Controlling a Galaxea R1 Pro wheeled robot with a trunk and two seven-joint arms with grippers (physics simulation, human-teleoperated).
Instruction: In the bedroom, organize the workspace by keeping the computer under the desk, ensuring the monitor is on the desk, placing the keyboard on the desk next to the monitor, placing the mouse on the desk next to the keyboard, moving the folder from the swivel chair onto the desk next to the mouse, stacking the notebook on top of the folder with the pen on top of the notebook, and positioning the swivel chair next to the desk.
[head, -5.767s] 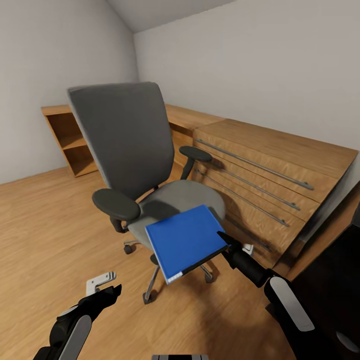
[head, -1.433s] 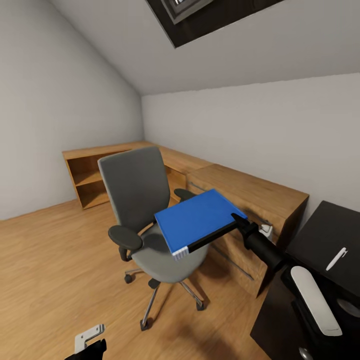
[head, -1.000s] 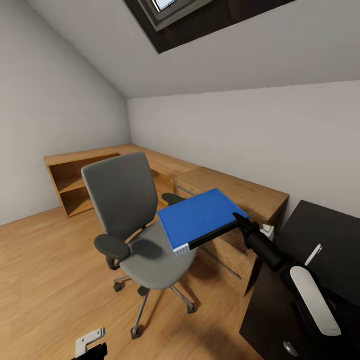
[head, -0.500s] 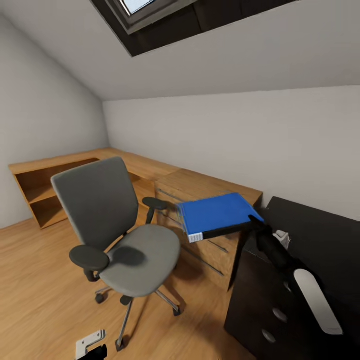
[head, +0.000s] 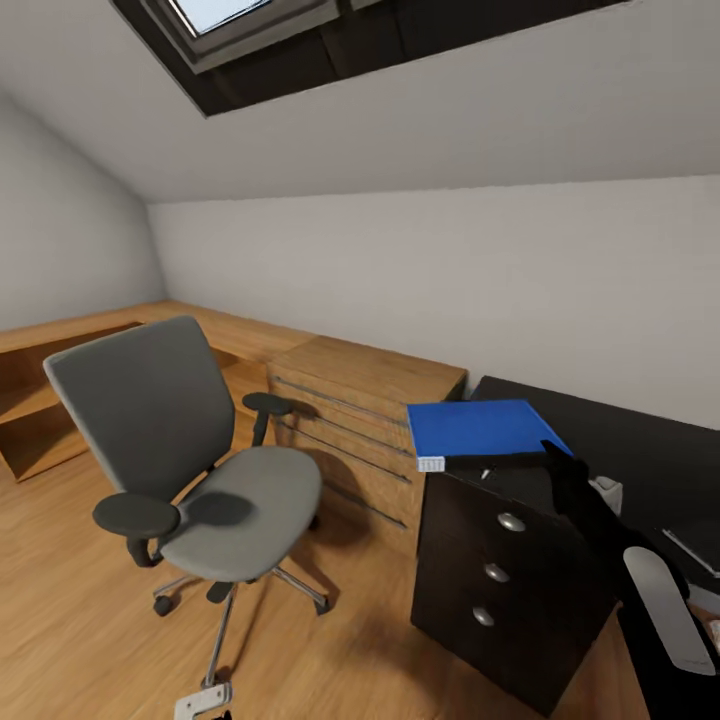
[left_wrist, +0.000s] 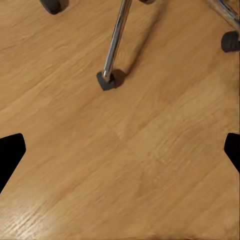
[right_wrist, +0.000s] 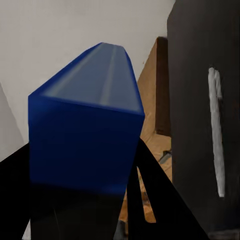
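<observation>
One blue folder, right claw clamped

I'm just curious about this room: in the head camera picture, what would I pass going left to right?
Swivel chair → wooden drawer unit → blue folder held over the black desk → right tool.

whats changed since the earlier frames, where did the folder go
The right gripper has carried the blue folder off the swivel chair seat and across to above the dark desk, not yet set down. The robot turned right, so the view shifted. The grip on the folder stays shut; the left gripper stays open, low over the wooden floor.
</observation>
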